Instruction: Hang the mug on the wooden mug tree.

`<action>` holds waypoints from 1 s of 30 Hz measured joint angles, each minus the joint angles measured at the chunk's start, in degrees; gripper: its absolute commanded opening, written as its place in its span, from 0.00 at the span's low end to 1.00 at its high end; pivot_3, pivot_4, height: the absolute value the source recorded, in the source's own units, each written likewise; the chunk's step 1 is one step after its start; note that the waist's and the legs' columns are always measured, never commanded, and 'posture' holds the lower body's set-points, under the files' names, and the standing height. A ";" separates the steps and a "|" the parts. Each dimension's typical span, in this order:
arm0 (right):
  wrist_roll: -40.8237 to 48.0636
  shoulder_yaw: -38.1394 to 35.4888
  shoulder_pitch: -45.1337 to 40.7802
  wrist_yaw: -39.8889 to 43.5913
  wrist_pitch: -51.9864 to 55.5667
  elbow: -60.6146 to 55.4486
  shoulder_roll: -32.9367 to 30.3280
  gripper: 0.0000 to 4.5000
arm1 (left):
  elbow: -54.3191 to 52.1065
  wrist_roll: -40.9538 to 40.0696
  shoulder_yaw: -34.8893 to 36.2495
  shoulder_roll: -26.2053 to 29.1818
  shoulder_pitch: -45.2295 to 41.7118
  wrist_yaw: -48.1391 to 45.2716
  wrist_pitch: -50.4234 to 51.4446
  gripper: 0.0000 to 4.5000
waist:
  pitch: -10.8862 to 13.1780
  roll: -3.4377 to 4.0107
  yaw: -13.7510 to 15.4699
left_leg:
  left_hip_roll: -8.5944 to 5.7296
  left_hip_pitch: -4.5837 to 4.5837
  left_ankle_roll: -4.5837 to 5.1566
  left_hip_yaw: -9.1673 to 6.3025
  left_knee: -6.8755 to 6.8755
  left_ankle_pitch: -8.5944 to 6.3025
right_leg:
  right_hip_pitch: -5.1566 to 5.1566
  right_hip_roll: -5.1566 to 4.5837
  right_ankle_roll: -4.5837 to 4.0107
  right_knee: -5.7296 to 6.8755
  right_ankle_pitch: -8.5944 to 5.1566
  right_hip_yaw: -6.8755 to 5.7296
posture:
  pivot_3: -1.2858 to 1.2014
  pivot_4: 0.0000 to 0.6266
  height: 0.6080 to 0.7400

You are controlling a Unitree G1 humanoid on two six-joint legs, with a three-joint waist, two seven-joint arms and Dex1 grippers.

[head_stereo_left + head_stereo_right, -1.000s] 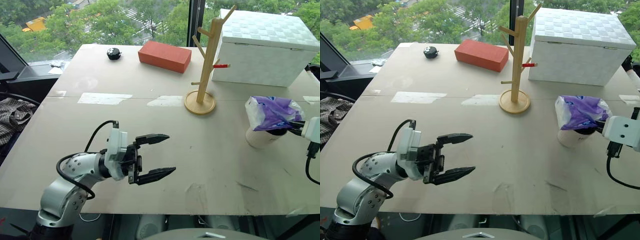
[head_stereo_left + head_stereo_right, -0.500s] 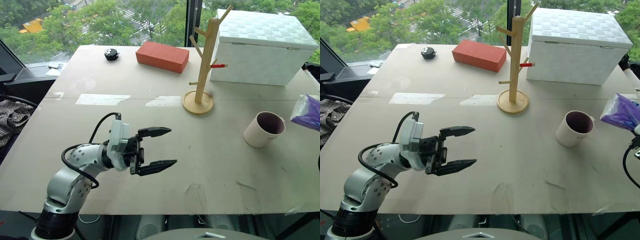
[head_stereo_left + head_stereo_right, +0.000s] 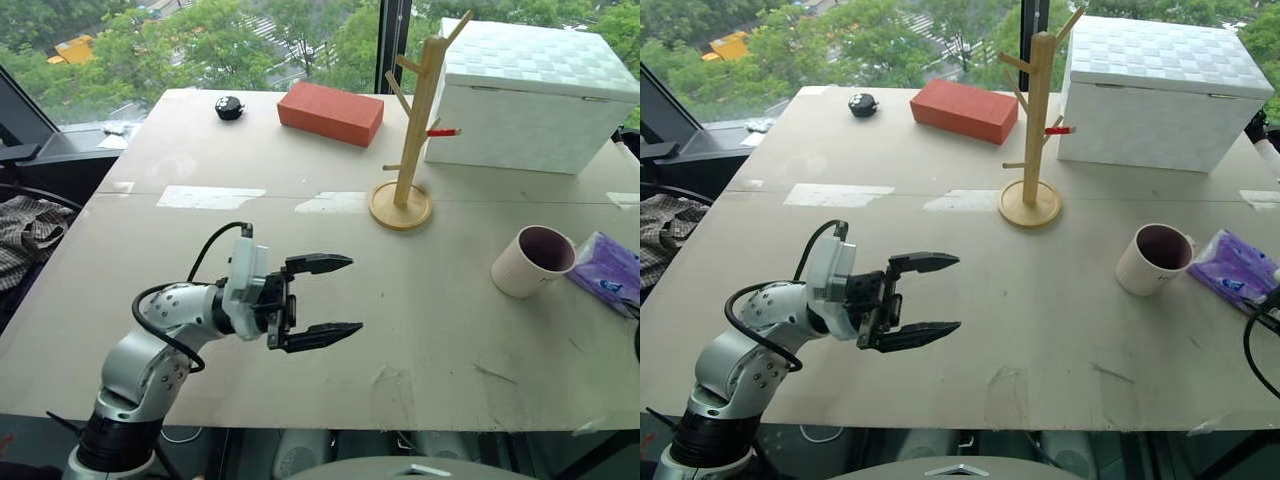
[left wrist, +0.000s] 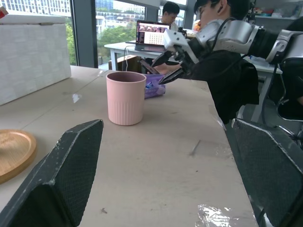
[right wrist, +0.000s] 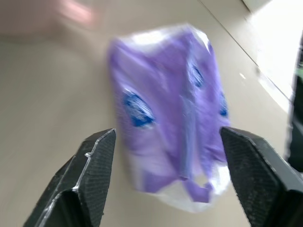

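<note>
The mug [image 3: 530, 262], pale pink with a dark inside, stands upright and uncovered on the table's right side; the left wrist view shows the mug [image 4: 125, 97] too. The wooden mug tree [image 3: 410, 130] stands behind it toward the middle, with a red peg on its right side. My left gripper [image 3: 352, 295] hovers open and empty over the front left of the table, pointing toward the mug. My right gripper [image 4: 163, 68] is open just above a purple tissue pack [image 5: 165, 118] that lies on the table to the right of the mug.
A red brick [image 3: 330, 112] and a small black object [image 3: 229, 107] lie at the back. A large white box [image 3: 530, 95] stands behind the mug tree on the right. A person [image 4: 222, 61] sits beyond the table's right edge.
The right gripper took the purple tissue pack off the top of the mug, carried it right and down, and opened; the pack now lies on the table. The left gripper stayed put.
</note>
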 measured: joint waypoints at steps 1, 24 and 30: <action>1.98 -0.59 -0.10 0.27 1.32 -1.67 0.62 0.74 | 0.00 0.00 -0.07 -0.12 -0.06 -0.03 0.00 1.00 | 0.00 -0.01 -0.13 | 0.00 0.04 0.00 0.05 0.00 0.00 | 0.00 0.00 0.00 0.00 0.00 0.06 | 0.52 0.24 1.00; -0.07 17.09 -18.06 -6.61 -10.57 14.21 4.95 0.74 | 0.69 0.21 0.15 -0.20 -1.14 0.35 0.06 1.00 | 0.02 -0.01 -0.06 | -0.08 0.11 0.02 0.12 0.00 0.00 | 0.04 0.07 -0.01 0.00 0.01 0.27 | 0.52 0.24 1.00; 0.15 19.43 -23.53 -5.13 -14.26 21.45 4.99 0.74 | 0.58 0.24 0.25 -0.07 -0.83 1.21 0.02 1.00 | 0.01 0.01 -0.12 | -0.07 0.16 0.02 0.17 -0.02 0.00 | 0.06 0.09 -0.02 0.02 0.02 0.36 | 0.52 0.24 1.00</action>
